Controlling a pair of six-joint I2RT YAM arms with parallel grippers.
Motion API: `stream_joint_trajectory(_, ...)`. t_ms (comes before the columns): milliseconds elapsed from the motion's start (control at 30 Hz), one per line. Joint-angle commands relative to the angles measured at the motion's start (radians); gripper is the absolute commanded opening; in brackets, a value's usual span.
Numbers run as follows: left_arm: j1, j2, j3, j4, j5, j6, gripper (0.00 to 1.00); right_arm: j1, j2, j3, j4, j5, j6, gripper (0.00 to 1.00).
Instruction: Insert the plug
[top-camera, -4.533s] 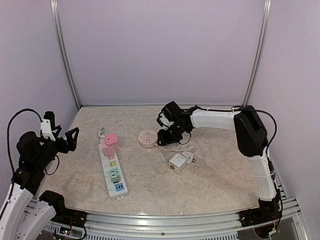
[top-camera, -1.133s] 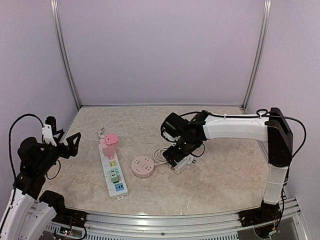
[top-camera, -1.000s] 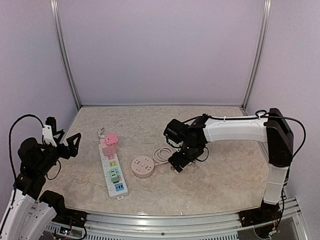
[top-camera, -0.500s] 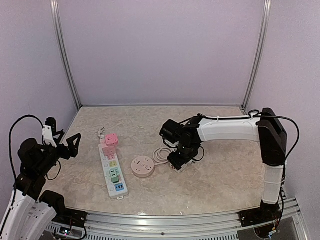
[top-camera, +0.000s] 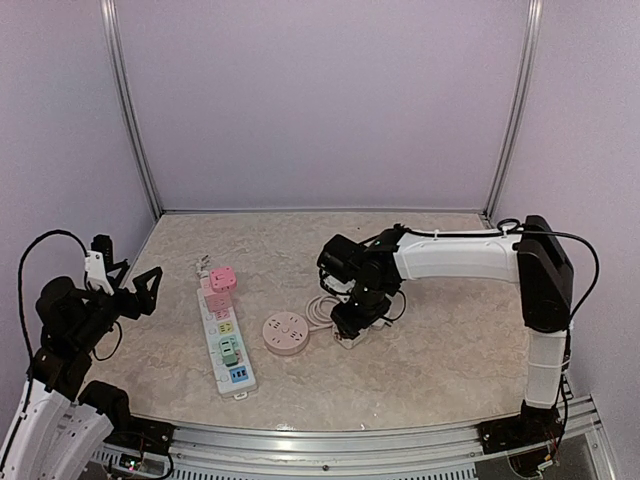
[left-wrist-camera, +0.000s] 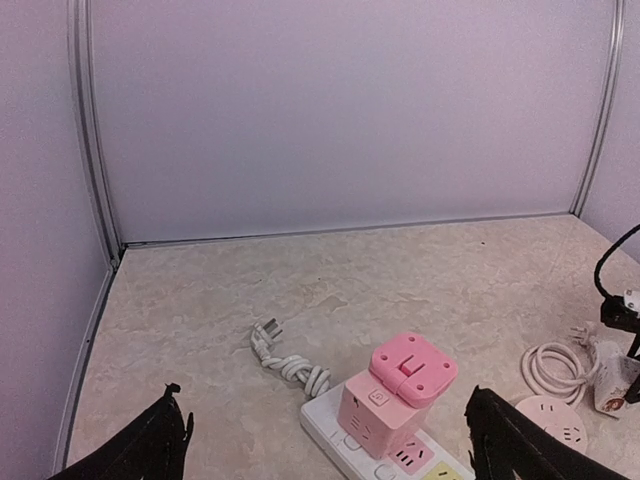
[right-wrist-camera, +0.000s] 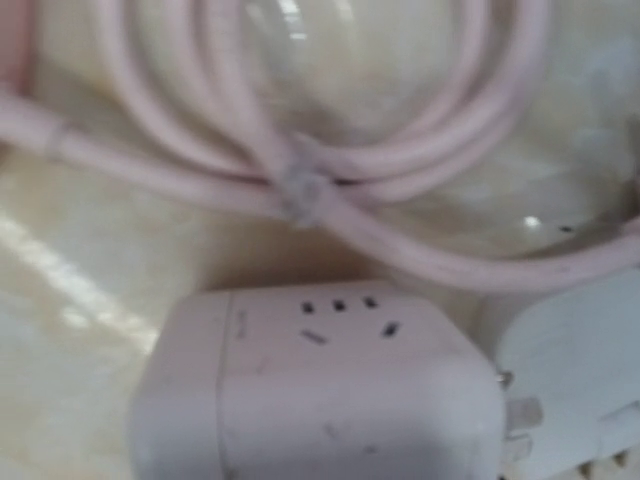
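Okay, right gripper (top-camera: 352, 314) low over the white cube adapter (right-wrist-camera: 310, 390) near mid-table, white plug (right-wrist-camera: 572, 365) just beside it, jaws unseen so can't tell open/closed; best grab plug body squarely, clear of the coiled cable (right-wrist-camera: 300, 150), prongs left free.

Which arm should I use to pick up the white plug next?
Right. The right tool hangs directly over the white plug and cube socket, both filling its wrist view. The left tool sits open far off to the left, beyond the power strip.
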Motion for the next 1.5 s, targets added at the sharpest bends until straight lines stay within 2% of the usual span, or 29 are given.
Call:
stream_joint_trajectory(0, -0.011, 0.001, 0.032, 0.001, 0.022, 0.037, 0.93, 0.009, -0.053, 0.067, -0.003, -0.112, 0.031, 0.00)
stream_joint_trajectory(100, -0.038, 0.023, 0.073, 0.001, 0.041, 0.094, 0.93, 0.009, -0.132, 0.090, 0.051, -0.234, 0.074, 0.00)
stream_joint_trajectory(167, -0.074, 0.047, 0.110, -0.006, 0.066, 0.160, 0.93, 0.009, -0.202, 0.086, 0.157, -0.335, 0.114, 0.00)
stream_joint_trajectory(300, -0.236, 0.163, 0.234, -0.086, 0.086, 0.358, 0.93, 0.008, -0.274, 0.037, 0.443, -0.522, 0.272, 0.00)
stream_joint_trajectory(433, -0.444, 0.322, 0.397, -0.220, 0.077, 0.593, 0.97, 0.012, -0.256, 0.051, 0.612, -0.622, 0.385, 0.00)
stream_joint_trajectory(567, -0.578, 0.469, 0.520, -0.253, 0.030, 0.678, 0.99, 0.021, -0.242, 0.034, 0.772, -0.706, 0.476, 0.00)
stream_joint_trajectory(833, -0.706, 0.598, 0.559, -0.254, -0.004, 0.663, 0.99, 0.059, -0.231, 0.035, 0.814, -0.713, 0.484, 0.00)
stream_joint_trajectory(967, -0.726, 0.624, 0.560, -0.171, -0.043, 0.666, 0.99, 0.066, -0.224, 0.036, 0.811, -0.714, 0.485, 0.00)
stream_joint_trajectory(1133, -0.734, 0.639, 0.573, -0.124, -0.066, 0.668, 0.83, 0.069, -0.222, 0.040, 0.805, -0.709, 0.475, 0.00)
stream_joint_trajectory(1233, -0.738, 0.640, 0.572, -0.124, -0.055, 0.666, 0.78, 0.070, -0.221, 0.037, 0.808, -0.706, 0.474, 0.00)
stream_joint_trajectory(1467, -0.777, 0.635, 0.566, -0.105, -0.050, 0.723, 0.80, 0.069, -0.204, 0.048, 0.789, -0.686, 0.473, 0.00)
